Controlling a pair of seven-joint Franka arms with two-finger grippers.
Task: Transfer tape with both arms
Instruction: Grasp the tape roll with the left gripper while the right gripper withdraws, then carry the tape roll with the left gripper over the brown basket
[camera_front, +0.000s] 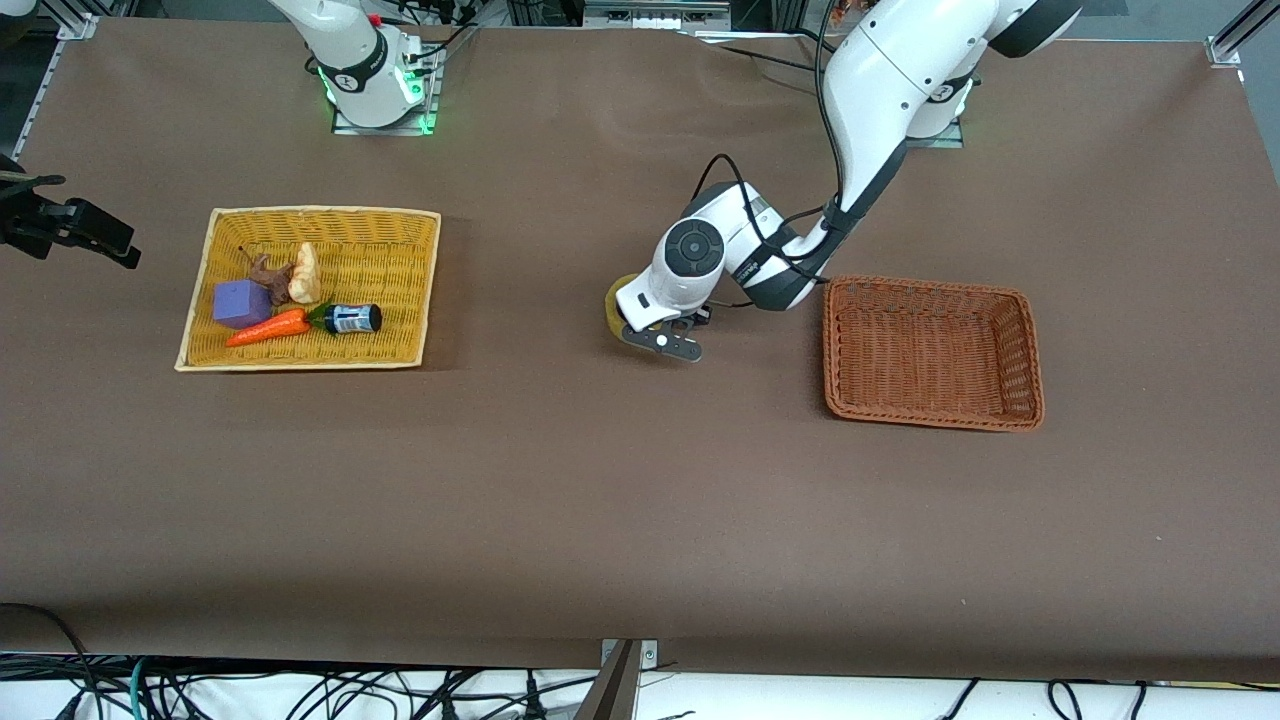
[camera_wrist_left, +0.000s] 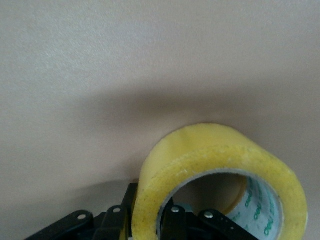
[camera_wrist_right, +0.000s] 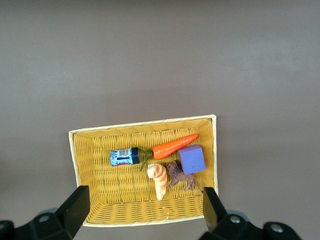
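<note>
While the left arm (camera_front: 880, 90) reaches down over the middle of the brown surface (camera_front: 600, 500), its end effector (camera_front: 655, 335) is clamped on the tape (camera_front: 616, 302), a yellowish roll that peeks out from beside the white wrist. From the left wrist view the roll (camera_wrist_left: 220, 175) stands on edge between the black fingers (camera_wrist_left: 172, 222), one finger inside the pale core and the other against the outer face, with green print showing on the inner wall. Whether the roll touches the surface or hangs just above it cannot be told. It sits between the two baskets, closer to the brown basket (camera_front: 932, 352), which lies toward the left arm's end of the surface.

Toward the right arm's end lies a yellow basket (camera_front: 400, 340). Inside it are a purple block (camera_front: 241, 303), an orange carrot (camera_front: 268, 327) lying nearer the front camera than the block, a small dark bottle (camera_front: 352, 319) with a blue-white label touching the carrot's green top, a pale shell-like piece (camera_front: 305, 274) and a small brown animal figure (camera_front: 268, 279) beside it.

The right arm (camera_front: 350, 50) waits, its end effector (camera_front: 70, 228) up in the air over the edge of the surface at that arm's end. In the right wrist view its fingers (camera_wrist_right: 75, 207) stand well apart, with the yellow basket (camera_wrist_right: 100, 205) framed between them below.
</note>
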